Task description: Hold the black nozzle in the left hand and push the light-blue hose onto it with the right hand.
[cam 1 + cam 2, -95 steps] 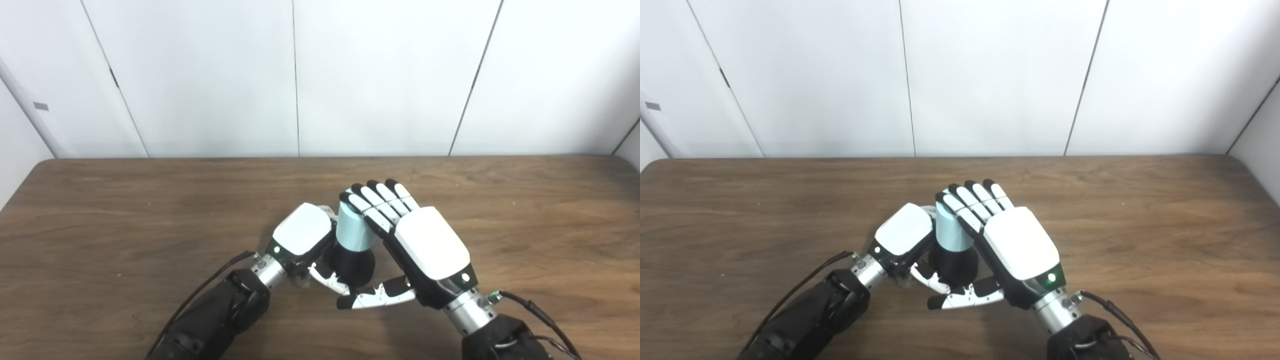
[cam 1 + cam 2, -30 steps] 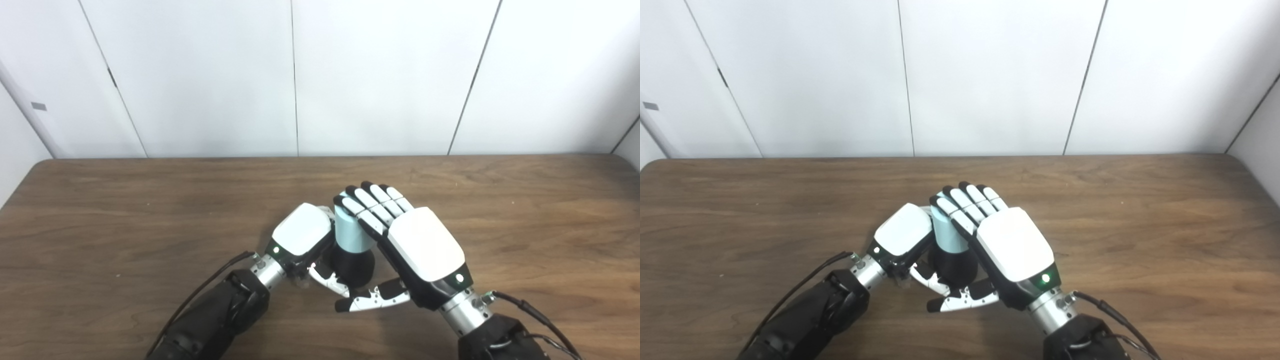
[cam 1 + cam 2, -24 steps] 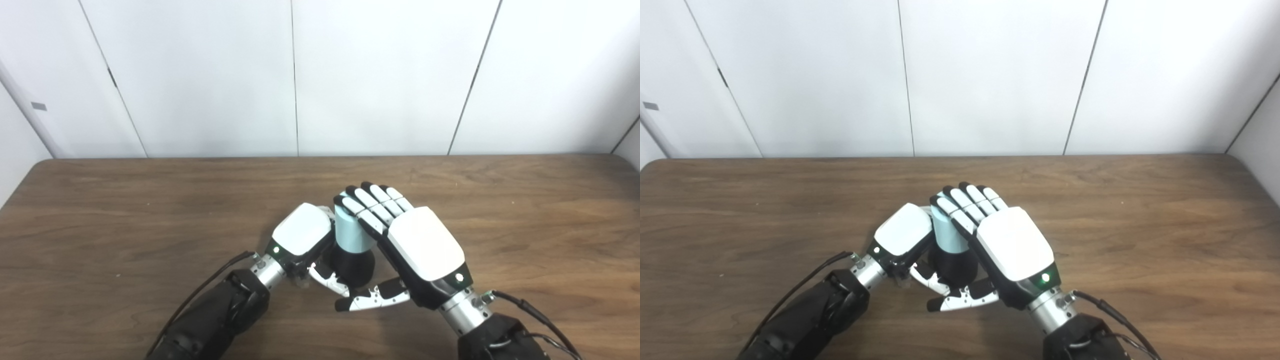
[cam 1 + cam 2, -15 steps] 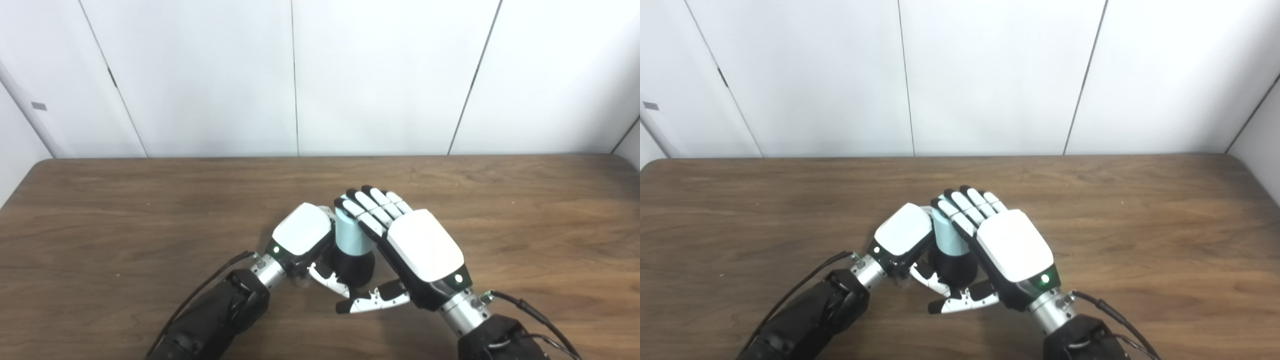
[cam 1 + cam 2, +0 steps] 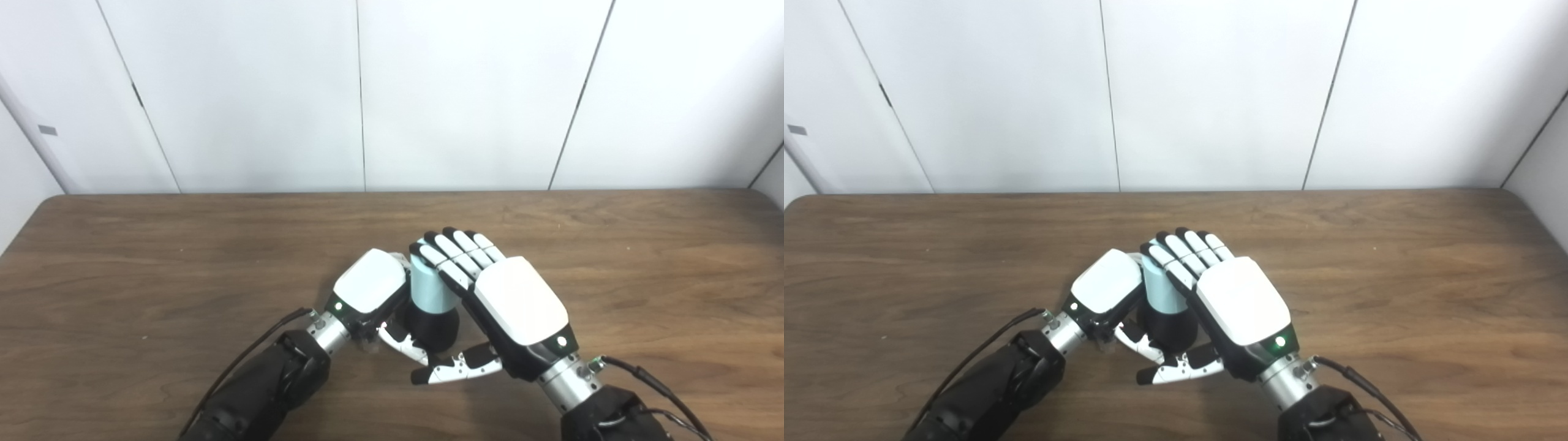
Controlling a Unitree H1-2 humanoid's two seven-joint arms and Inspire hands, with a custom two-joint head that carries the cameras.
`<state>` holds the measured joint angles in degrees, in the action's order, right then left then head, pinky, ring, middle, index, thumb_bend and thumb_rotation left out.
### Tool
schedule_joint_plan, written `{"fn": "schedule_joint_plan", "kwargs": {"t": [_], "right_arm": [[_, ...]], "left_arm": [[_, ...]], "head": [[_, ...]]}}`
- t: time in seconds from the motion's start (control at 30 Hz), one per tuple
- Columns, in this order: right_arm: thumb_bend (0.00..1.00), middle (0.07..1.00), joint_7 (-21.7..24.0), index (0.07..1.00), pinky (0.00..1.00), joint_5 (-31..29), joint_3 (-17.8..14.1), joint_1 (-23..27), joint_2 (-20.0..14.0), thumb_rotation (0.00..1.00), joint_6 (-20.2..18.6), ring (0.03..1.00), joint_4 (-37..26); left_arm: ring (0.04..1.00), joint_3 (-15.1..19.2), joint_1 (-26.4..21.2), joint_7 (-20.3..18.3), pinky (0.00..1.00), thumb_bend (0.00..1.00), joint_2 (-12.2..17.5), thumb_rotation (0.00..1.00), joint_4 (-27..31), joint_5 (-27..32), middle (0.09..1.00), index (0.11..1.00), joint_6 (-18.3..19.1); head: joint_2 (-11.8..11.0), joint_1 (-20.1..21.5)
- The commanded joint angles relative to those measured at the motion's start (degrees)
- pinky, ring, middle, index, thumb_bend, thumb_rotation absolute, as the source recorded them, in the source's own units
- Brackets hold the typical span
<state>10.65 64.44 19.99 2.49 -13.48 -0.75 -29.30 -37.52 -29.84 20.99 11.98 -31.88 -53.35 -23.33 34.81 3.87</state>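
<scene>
A black nozzle [image 5: 433, 327] stands upright on the wooden table [image 5: 153, 257], near the front middle. My left hand [image 5: 370, 288] is shut on it from the left, its thumb curling round the nozzle's front while its fingers are hidden behind. A short light-blue hose [image 5: 429, 288] sits upright on top of the nozzle. My right hand [image 5: 511, 300] leans in from the right, its nearly straight fingers [image 5: 456, 254] lying against the hose's upper right side and top edge. The right thumb reaches left, low in front of the nozzle, without gripping.
White wall panels [image 5: 465, 92] rise just behind the table's far edge. Black cables trail from both wrists over the table's front, one at the left [image 5: 257, 346] and one at the right [image 5: 649, 383].
My right hand has shifted slightly left and down, its fingers bending a little over the hose's top. The hose sits slightly lower. The left hand has not moved.
</scene>
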Motion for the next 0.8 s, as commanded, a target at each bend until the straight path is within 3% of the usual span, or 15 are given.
{"fn": "schedule_joint_plan", "kwargs": {"t": [0.0, 0.17, 0.77], "right_arm": [[0.91, 0.944, 0.4, 0.9, 0.97, -1.5, 1.4, -4.7, -1.7, 0.65, 2.5, 0.946, 4.8], [0.85, 0.998, -6.2, 0.981, 1.0, -3.9, -0.4, -3.5, -0.4, 0.68, 4.2, 0.999, 3.7], [0.85, 1.0, -10.7, 1.0, 1.0, -6.4, -3.4, -0.2, 3.2, 0.73, 4.7, 1.0, 3.2]], "left_arm": [[0.472, -5.4, 13.9, -1.5, 0.64, 0.5, -3.3, 0.0, -10.4, 0.1, 0.43, 0.518, -1.7], [0.477, -5.6, 13.5, 0.1, 0.63, 0.5, -3.5, 0.0, -12.0, 0.0, 0.433, 0.517, -2.9], [0.473, -5.8, 13.2, 0.2, 0.64, 0.5, -4.0, 0.0, -13.1, -0.4, 0.454, 0.51, -2.8]], "head": [[0.0, 0.0], [-0.1, 0.1], [-0.8, -0.2]]}}
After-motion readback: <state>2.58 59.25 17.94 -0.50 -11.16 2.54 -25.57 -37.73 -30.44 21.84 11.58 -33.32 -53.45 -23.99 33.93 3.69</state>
